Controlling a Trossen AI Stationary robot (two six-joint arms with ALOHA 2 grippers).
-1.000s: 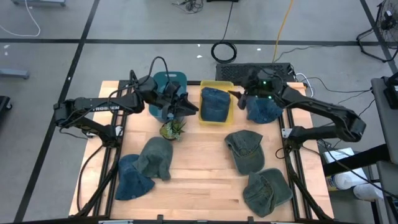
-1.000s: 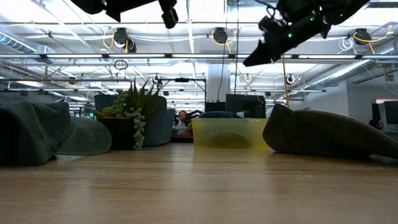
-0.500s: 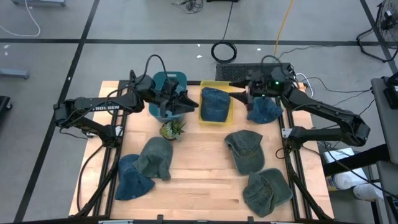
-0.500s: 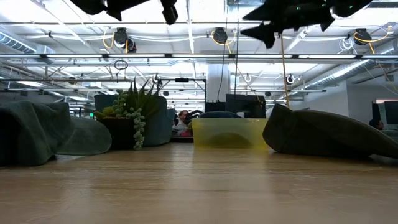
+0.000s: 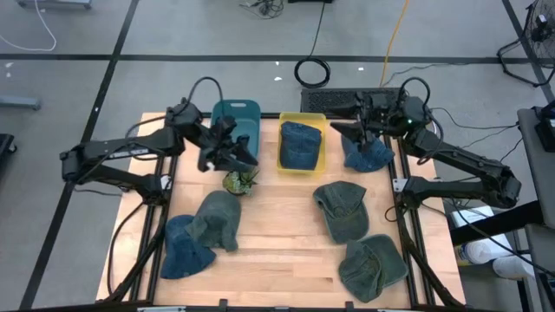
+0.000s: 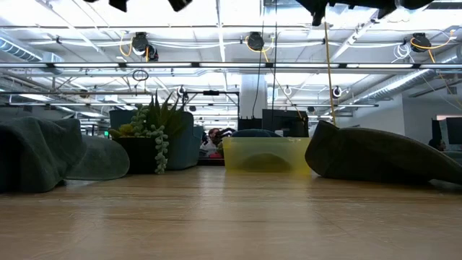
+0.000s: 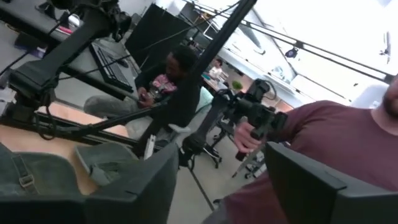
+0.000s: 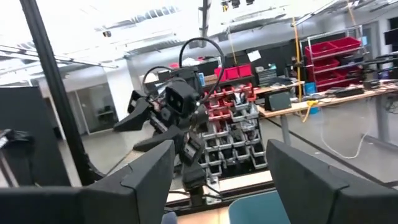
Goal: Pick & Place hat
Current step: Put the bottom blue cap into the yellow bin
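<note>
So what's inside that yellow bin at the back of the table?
A blue denim hat lies in the yellow bin, filling most of it. Whatever might sit beneath the hat is covered.

no readable text, no labels, no brand marks, no numbers, no signs

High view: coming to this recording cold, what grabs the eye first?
The hats: a blue one sits in the yellow bin at the table's far edge, another blue hat lies beside it, and green and blue ones are strewn over the near half. Both arms are raised over the far side, the left gripper open above the small potted plant beside the teal bin, the right gripper open and empty by the yellow bin.
</note>
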